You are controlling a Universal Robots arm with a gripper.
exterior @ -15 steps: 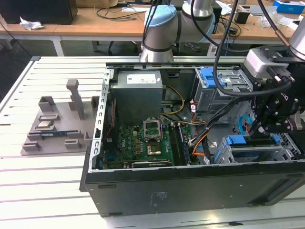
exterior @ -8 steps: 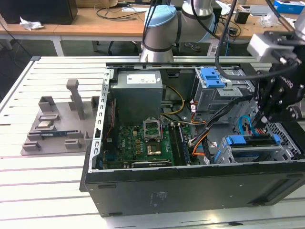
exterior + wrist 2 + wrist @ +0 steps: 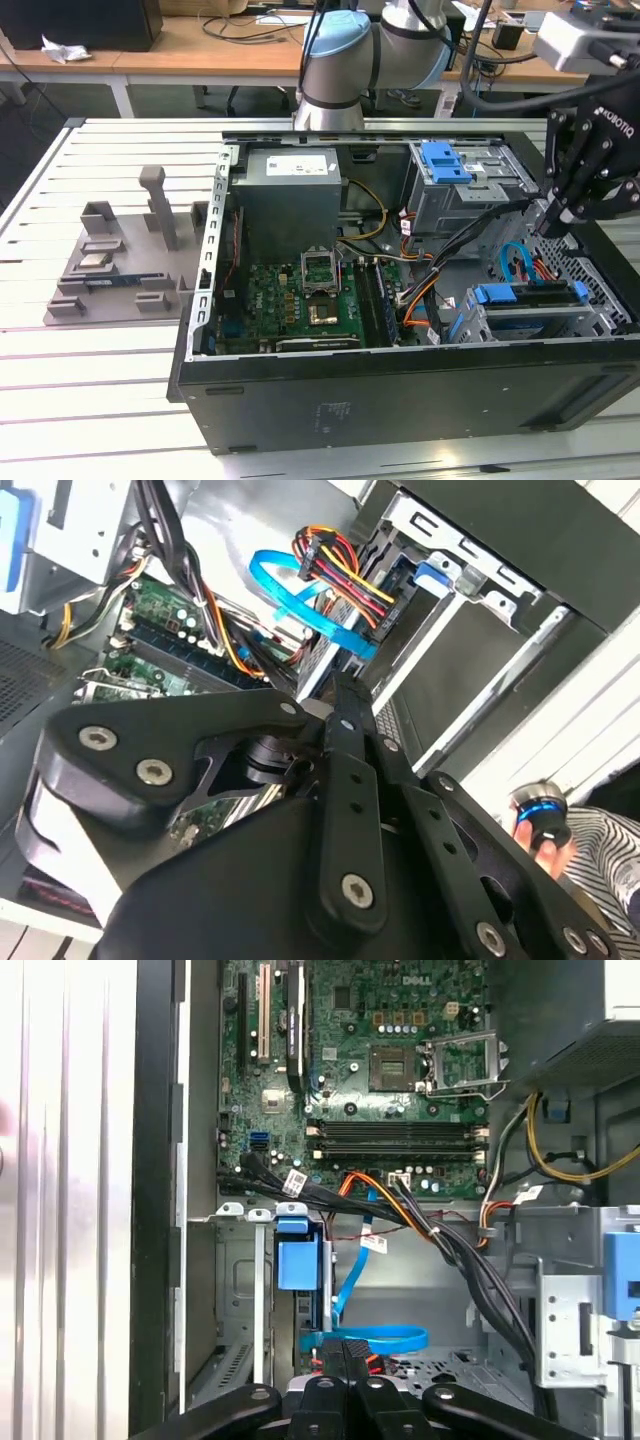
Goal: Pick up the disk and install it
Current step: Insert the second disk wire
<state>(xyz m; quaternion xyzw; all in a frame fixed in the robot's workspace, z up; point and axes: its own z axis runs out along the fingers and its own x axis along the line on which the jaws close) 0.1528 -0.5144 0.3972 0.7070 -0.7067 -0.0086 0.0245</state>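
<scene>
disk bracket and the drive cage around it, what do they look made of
The disk sits in the drive cage. Its bracket looks like moulded plastic: solid bright blue, smooth, slightly glossy. The cage looks like bare sheet metal: dull grey, thin folded walls with punched holes. The gripper hangs above.

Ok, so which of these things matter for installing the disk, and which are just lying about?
For the job: disk, sitting in the lower drive cage; gripper, shut, close by it.
Lying about: grey fixture rack; crumpled paper; blue caddy clip on the upper cage.
</scene>
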